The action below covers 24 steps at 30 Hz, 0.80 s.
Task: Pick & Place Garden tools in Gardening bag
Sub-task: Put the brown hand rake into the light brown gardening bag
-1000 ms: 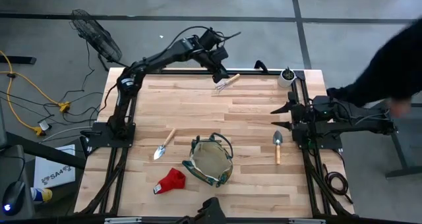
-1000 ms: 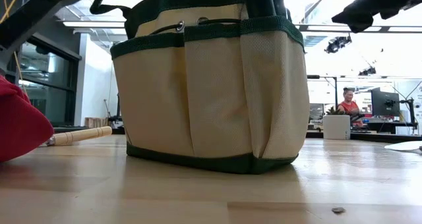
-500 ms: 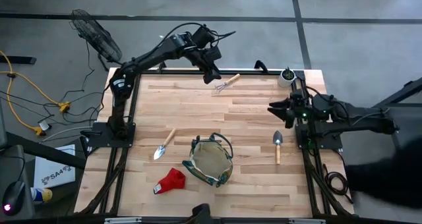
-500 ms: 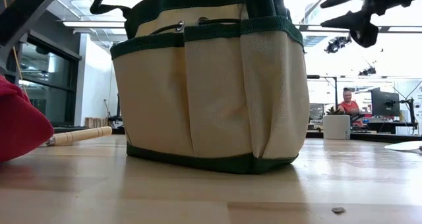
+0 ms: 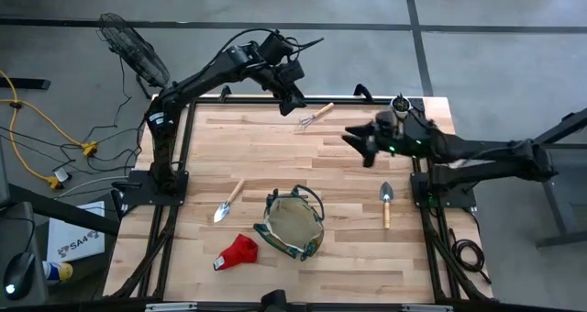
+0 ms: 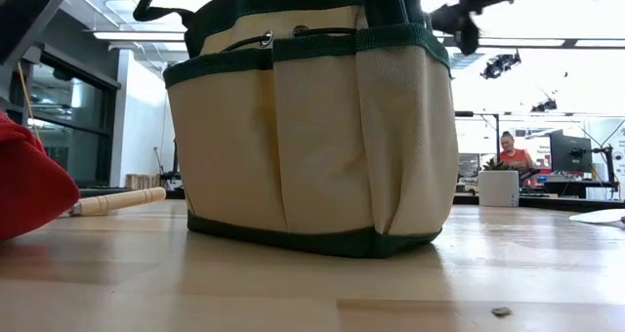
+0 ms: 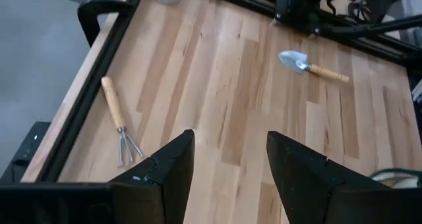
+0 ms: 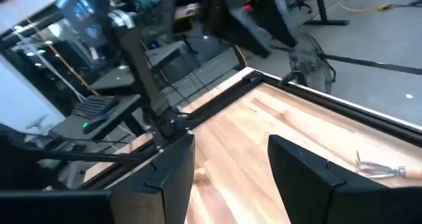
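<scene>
We see both arms up off the light wooden butcher-block surface, nothing held. Left tool hangs over the far edge, just beside the wooden-handled mini rake with metal tines; its fingers stand apart and empty, rake off to one side of the gap. Right tool reaches in over the surface, fingers apart, empty too. Round tan fabric gardening bag with dark green trim sits near the front, mouth up. One wooden-handled metal trowel lies by the right side, another left of the bag, red glove near the front-left. Risks as we judge them: the rake lies right at the edge rail, so a skewed descent could nudge it or clip the frame; the thin handle may roll out of a loose pinch; the bag's loop handles could snag a tool on drop-in; both arms converging could crowd each other.
</scene>
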Available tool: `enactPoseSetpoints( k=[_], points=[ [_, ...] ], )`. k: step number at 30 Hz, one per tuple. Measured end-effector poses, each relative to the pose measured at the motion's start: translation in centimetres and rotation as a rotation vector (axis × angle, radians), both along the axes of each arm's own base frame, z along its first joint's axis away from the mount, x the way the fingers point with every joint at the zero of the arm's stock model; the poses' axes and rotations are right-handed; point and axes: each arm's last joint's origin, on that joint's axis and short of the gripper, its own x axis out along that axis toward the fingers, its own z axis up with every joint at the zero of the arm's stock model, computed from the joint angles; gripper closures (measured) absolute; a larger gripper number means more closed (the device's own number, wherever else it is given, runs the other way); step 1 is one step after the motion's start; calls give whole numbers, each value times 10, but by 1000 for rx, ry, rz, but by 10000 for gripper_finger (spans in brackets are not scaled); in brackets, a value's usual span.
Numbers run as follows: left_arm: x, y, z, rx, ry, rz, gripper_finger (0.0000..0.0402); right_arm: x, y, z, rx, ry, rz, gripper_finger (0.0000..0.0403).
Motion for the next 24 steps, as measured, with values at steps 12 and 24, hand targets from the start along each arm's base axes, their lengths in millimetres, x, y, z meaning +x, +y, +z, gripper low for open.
enactPoseSetpoints(
  k=[12,24],
  points=[
    [-48,-26,45,123,12,26,215,65,-89,33,154,168,-89,219],
    [-103,-48,83,267,-16,3,215,120,-174,23,125,408,-69,219]
  ],
)
